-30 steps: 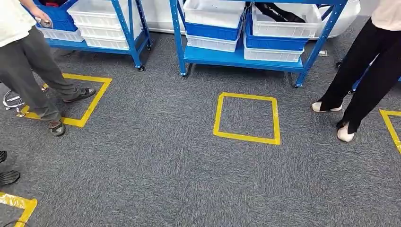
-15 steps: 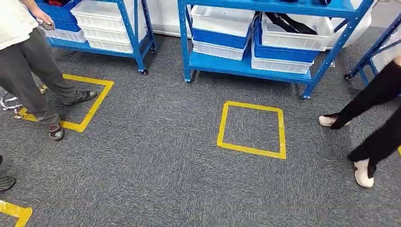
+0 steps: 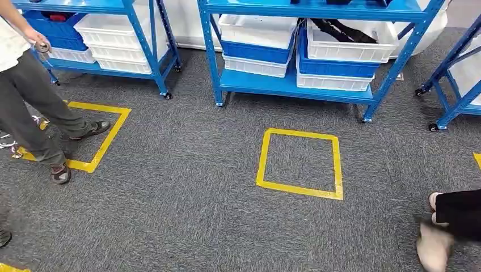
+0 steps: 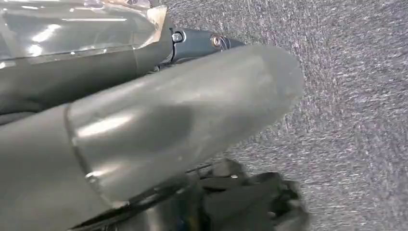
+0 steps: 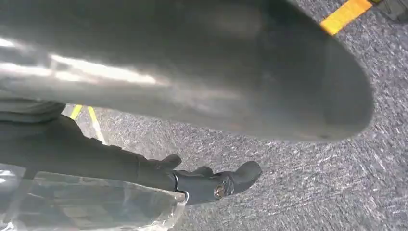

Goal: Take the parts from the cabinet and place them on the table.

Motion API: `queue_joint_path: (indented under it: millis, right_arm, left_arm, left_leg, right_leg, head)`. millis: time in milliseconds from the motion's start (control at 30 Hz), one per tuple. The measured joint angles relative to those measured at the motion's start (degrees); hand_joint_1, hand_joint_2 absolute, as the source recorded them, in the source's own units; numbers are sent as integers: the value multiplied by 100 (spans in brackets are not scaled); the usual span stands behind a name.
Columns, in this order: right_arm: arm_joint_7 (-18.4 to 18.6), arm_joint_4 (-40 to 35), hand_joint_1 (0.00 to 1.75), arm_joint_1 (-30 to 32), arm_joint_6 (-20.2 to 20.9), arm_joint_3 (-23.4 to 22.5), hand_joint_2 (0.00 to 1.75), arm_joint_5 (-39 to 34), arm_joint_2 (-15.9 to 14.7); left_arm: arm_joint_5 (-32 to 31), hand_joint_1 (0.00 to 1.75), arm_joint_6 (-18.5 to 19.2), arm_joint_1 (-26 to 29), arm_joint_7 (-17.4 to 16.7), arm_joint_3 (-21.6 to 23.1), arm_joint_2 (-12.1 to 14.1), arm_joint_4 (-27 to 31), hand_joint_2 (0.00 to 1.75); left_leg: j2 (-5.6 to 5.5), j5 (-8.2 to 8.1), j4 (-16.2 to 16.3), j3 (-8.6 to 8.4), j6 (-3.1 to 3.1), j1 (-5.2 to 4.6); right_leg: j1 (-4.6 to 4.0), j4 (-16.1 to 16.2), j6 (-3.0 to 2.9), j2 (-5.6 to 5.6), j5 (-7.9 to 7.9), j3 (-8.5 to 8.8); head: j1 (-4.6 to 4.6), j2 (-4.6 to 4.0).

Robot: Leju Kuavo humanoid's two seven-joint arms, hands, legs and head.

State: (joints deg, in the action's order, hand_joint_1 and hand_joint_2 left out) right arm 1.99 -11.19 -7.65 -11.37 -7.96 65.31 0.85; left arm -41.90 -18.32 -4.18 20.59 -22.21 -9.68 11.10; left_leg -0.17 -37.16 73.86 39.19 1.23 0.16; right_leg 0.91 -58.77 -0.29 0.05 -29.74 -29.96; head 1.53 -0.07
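Note:
The blue cabinet (image 3: 295,85) stands ahead across grey carpet, with white bins (image 3: 346,45) and blue bins (image 3: 255,52) on its low shelf. A dark part (image 3: 340,28) lies in the right white bin. My left hand (image 4: 159,115) hangs over the carpet, its dark fingers (image 4: 202,42) stretched out and gripping nothing. My right hand (image 5: 202,72) hangs the same way, its fingers (image 5: 216,185) straight. A clear plastic film (image 5: 91,204) lies along each hand.
A yellow taped square (image 3: 299,163) marks the floor before the cabinet. More blue racks stand at the left (image 3: 142,51) and the right (image 3: 454,85). A person (image 3: 28,96) stands at the left holding a small round thing (image 3: 42,46). Another person's shoes (image 3: 437,243) are at the lower right.
The whole picture has shifted, so the camera moved and the cabinet sits lower. The person on the right walked from beside the cabinet to the lower right corner.

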Motion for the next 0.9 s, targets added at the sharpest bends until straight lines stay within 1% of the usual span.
queue_joint_path:
  millis: [33,67,100,133,167,200,233,267,300,333,367,400,433,467,567,600,633,667,700,733,767,800,833,867,900]
  right_arm:
    - [-4,0,0,-2,0,0,0,2,-2]
    - [-15,0,0,-8,0,0,0,2,0]
    - [-20,0,0,-12,0,0,0,4,13]
    - [-28,2,0,-24,9,9,175,9,123]
    - [-46,-2,0,-38,9,11,175,4,67]
    - [-61,-4,0,-71,26,17,175,2,97]
    - [-61,-4,0,-63,35,24,0,-2,123]
    - [-61,-13,0,-68,35,24,0,-32,81]
    - [-63,-17,0,-51,35,24,0,-57,99]
    - [-63,-15,0,-60,35,24,0,-77,85]
    - [-59,-17,0,-60,33,24,0,-90,70]
    - [-46,-15,0,-60,20,24,0,-112,39]
    - [-33,-15,0,-60,13,22,0,-116,20]
    - [-31,-15,0,-53,4,22,0,-116,2]
    - [-31,-15,0,-53,4,22,0,-116,2]
    - [-31,-15,0,-51,4,22,0,-116,0]
    - [-28,-15,0,-32,2,20,0,-114,-15]
    - [-28,-15,0,-22,2,20,0,-109,-24]
    - [-26,-15,0,-26,0,20,0,-101,-50]
    - [-11,-9,0,-54,18,17,0,-92,7]
    - [-9,-7,0,-41,15,17,0,-92,2]
    - [-9,-9,0,-33,15,17,0,-94,0]
    - [-9,-9,0,-31,11,17,0,-92,-11]
    - [-9,-9,0,-40,9,17,0,-90,-11]
    - [-11,-9,0,-50,7,17,0,-87,-9]
  left_arm:
    - [0,0,0,3,0,-4,-2,-2,0]
    - [0,0,0,4,0,-9,-2,-2,0]
    - [2,0,0,-2,0,-11,7,-2,0]
    - [2,0,0,-5,-9,-26,123,29,0]
    - [-4,0,-2,-6,15,-28,49,26,0]
    - [-4,0,-4,-14,22,-31,66,26,0]
    - [-4,0,-2,-35,26,-33,59,31,0]
    - [-11,0,17,-39,24,-33,20,31,0]
    - [-9,0,26,-17,22,-35,26,31,0]
    - [-18,0,35,-16,20,-35,17,31,0]
    - [-17,0,35,-27,15,-35,9,28,0]
    - [-22,0,50,-28,13,-35,-9,28,0]
    - [-33,0,52,-27,11,-35,-28,28,0]
    - [-37,0,52,-18,9,-35,-44,24,0]
    - [-37,0,52,-18,9,-35,-44,24,0]
    - [-37,0,52,-16,9,-35,-46,24,0]
    - [-37,0,52,-5,7,-35,-57,22,0]
    - [-37,0,52,5,7,-35,-59,22,0]
    - [-37,0,52,8,7,-35,-66,22,0]
    - [-52,0,44,-3,-2,-37,-39,22,0]
    - [-52,0,46,-6,-9,-37,-37,22,0]
    - [-52,0,46,-14,-9,-37,-28,24,0]
    - [-54,0,46,-16,-9,-37,-31,24,0]
    - [-55,0,46,-18,-9,-37,-31,24,0]
    - [-55,0,50,-17,-9,-37,-28,24,0]
  left_leg:
    - [1,320,-342,-57,89,-32]
    - [1,747,-860,-206,248,-109]
    - [48,1052,-1322,-367,501,-238]
    - [-88,1165,-1420,-412,751,-330]
    - [-121,1225,-1550,-479,692,-320]
    - [-74,1208,-1583,-524,631,-368]
    - [-94,1216,-1671,-587,632,-400]
    - [-103,1263,-1877,-727,696,-372]
    - [-95,1363,-2104,-931,647,-283]
    - [-78,1391,-2190,-992,710,-257]
    - [-57,1375,-2196,-1011,688,-231]
    - [-43,1312,-2195,-1035,607,-204]
    - [-24,1263,-2182,-1052,537,-186]
    - [-3,1225,-2169,-1074,486,-169]
    - [-3,1225,-2169,-1074,486,-169]
    - [1,1218,-2166,-1079,477,-164]
    - [24,1172,-2135,-1101,427,-138]
    - [50,1123,-2099,-1123,387,-106]
    - [159,901,-1890,-1177,214,2]
    - [273,663,-1672,-1156,93,-56]
    - [351,629,-1658,-1169,83,-35]
    - [305,551,-1607,-1169,40,-5]
    - [166,428,-1409,-1083,1,12]
    - [90,226,-985,-854,-37,27]
    - [74,-21,-340,-478,-63,39]
  right_leg:
    - [-48,15,-6,0,-48,33]
    - [-118,45,-15,-5,-96,109]
    - [-77,85,-42,-7,-124,186]
    - [-149,118,2,-3,-156,264]
    - [9,176,-9,16,-177,334]
    - [-35,251,66,29,-149,342]
    - [27,296,76,26,-153,384]
    - [-61,437,103,26,-135,496]
    - [-54,351,80,6,-166,539]
    - [-78,52,59,13,-304,373]
    - [-74,-268,62,13,-430,185]
    - [-49,-759,83,12,-613,-128]
    - [-21,-1121,119,12,-716,-384]
    - [7,-1294,171,11,-716,-539]
    - [7,-1294,171,11,-716,-539]
    - [12,-1303,182,10,-706,-557]
    - [46,-1234,262,7,-601,-600]
    - [73,-1030,346,2,-444,-560]
    - [175,96,617,-163,226,-182]
    - [131,-32,381,-272,192,-219]
    - [138,-59,337,-159,176,-226]
    - [145,-42,313,-102,164,-203]
    - [148,-40,301,-75,156,-189]
    - [148,-40,292,-18,149,-186]
    - [142,-41,270,49,133,-185]
  head:
    - [2,0]
    - [22,0]
    - [17,0]
    - [-130,0]
    - [-116,0]
    - [-53,0]
    - [0,0]
    - [2,0]
    - [20,0]
    - [13,0]
    - [2,0]
    - [-9,0]
    - [-13,0]
    - [-11,0]
    - [-11,0]
    - [-9,0]
    - [-6,0]
    - [-13,0]
    - [-17,0]
    - [-39,0]
    - [9,0]
    - [22,0]
    - [33,0]
    - [35,0]
    - [37,0]
